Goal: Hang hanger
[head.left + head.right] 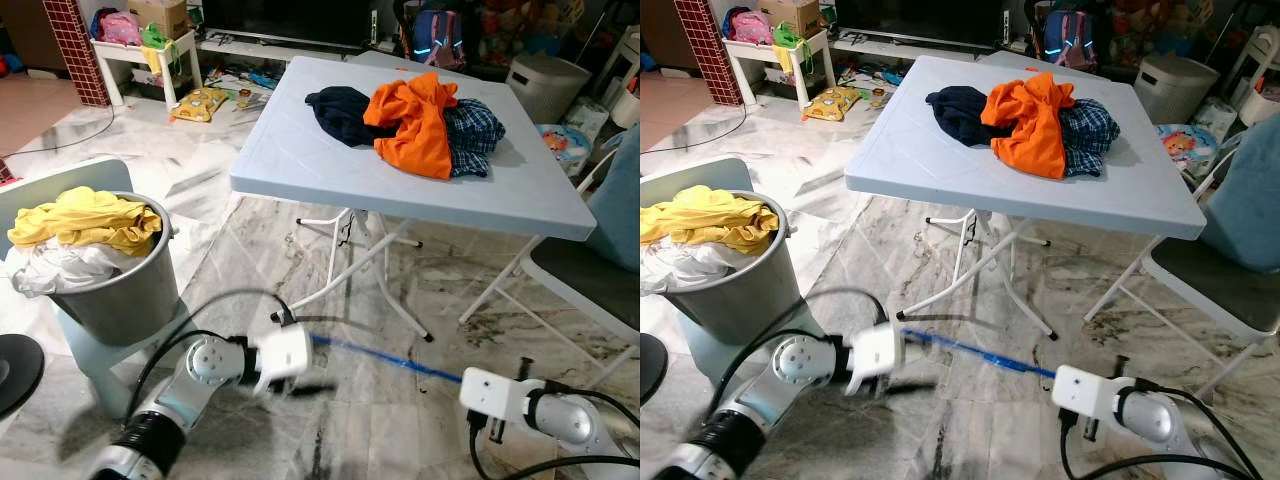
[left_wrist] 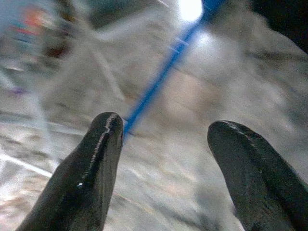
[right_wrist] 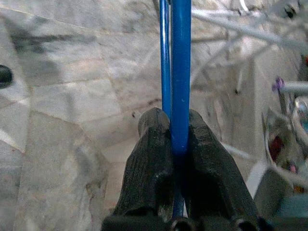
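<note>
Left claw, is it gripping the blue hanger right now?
No, the left claw is open, its fingers spread apart, with the blue hanger lying beyond them, not between them.

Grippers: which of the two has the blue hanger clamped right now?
The right gripper: its fingers are shut on the blue hanger. The left gripper is open, the hanger running beyond its fingertips.

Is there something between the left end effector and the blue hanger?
Nothing visible. The blue hanger is held low over the floor, clamped in the right end effector. The left end effector is open, pointing at the hanger's free end, with just marble floor beneath the gap.
</note>
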Controlling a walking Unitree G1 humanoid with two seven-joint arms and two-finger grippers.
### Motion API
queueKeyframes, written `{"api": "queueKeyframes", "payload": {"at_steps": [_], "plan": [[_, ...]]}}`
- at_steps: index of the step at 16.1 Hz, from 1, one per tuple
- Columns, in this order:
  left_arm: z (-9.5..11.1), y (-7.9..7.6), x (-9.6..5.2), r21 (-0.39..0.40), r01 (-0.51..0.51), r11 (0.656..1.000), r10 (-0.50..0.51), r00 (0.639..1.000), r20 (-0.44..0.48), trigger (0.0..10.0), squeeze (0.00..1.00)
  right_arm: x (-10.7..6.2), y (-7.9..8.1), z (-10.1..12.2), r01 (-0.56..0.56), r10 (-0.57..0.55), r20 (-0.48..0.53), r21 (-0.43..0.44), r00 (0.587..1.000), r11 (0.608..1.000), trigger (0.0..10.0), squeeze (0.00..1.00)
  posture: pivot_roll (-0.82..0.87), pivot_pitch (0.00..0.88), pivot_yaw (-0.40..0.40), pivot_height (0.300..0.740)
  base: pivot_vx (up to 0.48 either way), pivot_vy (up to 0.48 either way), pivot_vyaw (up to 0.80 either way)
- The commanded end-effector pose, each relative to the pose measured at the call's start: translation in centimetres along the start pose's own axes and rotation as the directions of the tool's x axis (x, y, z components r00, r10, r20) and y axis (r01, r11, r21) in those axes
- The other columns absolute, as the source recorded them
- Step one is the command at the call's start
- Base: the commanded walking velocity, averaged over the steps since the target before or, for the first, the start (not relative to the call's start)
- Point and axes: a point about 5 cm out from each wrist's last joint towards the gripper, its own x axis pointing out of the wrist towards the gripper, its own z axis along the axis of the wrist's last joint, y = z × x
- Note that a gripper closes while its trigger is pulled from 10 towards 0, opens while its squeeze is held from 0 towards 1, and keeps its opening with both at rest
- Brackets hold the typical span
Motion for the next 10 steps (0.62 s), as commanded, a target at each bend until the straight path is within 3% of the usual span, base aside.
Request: {"api": "queueKeyframes", "payload": {"at_steps": [1, 2, 3, 4, 7, 8, 9, 10], "plan": [[0.6, 0.8, 0.0, -0.004, -0.079, 0.997, 0.079, 0.996, 0.036, 10.0, 1.0, -0.2, -0.5, -0.5, 0.046, -0.045, -0.012, 0.052, 0.999, 0.998, 0.0, 0.0, 0.09, 0.0, -0.104, 0.74, 0.0, 0.0, 0.0], [1.1, 1.6, 0.2, -0.071, -0.249, 0.966, 0.254, 0.963, 0.088, 10.0, 1.0, -0.2, 0.0, -0.5, 0.091, -0.091, -0.008, 0.165, 0.996, 0.982, 0.0, 0.0, 0.1, 0.0, -0.111, 0.74, 0.0, 0.0, 0.0], [1.2, 1.9, 0.2, -0.103, -0.326, 0.94, 0.335, 0.937, 0.093, 10.0, 1.0, -0.3, 0.4, -0.4, 0.107, -0.108, -0.005, 0.213, 0.994, 0.971, 0.0, 0.0, 0.1, 0.0, -0.111, 0.74, 0.0, 0.0, 0.0], [0.7, 2.5, 0.0, -0.141, -0.467, 0.873, 0.478, 0.876, 0.059, 10.0, 1.0, -0.3, 1.2, -0.4, 0.164, -0.17, -0.012, 0.332, 0.985, 0.929, 0.0, 0.0, 0.09, 0.0, -0.108, 0.74, 0.0, 0.0, 0.0], [-0.4, 2.5, -0.4, -0.271, -0.576, 0.771, 0.598, 0.801, 0.0, 10.0, 1.0, -0.5, 3.6, 0.2, 0.232, -0.255, -0.042, 0.576, 0.966, 0.784, 0.0, 0.0, 0.08, 0.0, -0.099, 0.74, 0.0, 0.0, 0.0], [-0.6, 2.2, -0.3, -0.282, -0.57, 0.772, 0.592, 0.806, -0.007, 10.0, 1.0, -0.6, 4.9, 0.5, 0.213, -0.238, -0.049, 0.641, 0.97, 0.737, 0.0, 0.0, 0.08, 0.0, -0.094, 0.74, 0.0, 0.0, 0.0], [-0.7, 2.0, -0.2, -0.284, -0.557, 0.78, 0.577, 0.816, -0.014, 10.0, 1.0, -0.6, 5.9, 0.9, 0.201, -0.223, -0.053, 0.668, 0.973, 0.716, 1.3, 0.0, 0.07, 0.0, -0.086, 0.74, 0.0, 0.0, 0.0], [-0.7, 2.0, -0.1, -0.288, -0.551, 0.783, 0.57, 0.821, -0.02, 10.0, 1.0, -0.6, 6.4, 1.2, 0.217, -0.231, -0.075, 0.696, 0.97, 0.685, 8.0, 0.0, 0.07, 0.0, -0.083, 0.74, 0.0, 0.0, 0.0]]}}
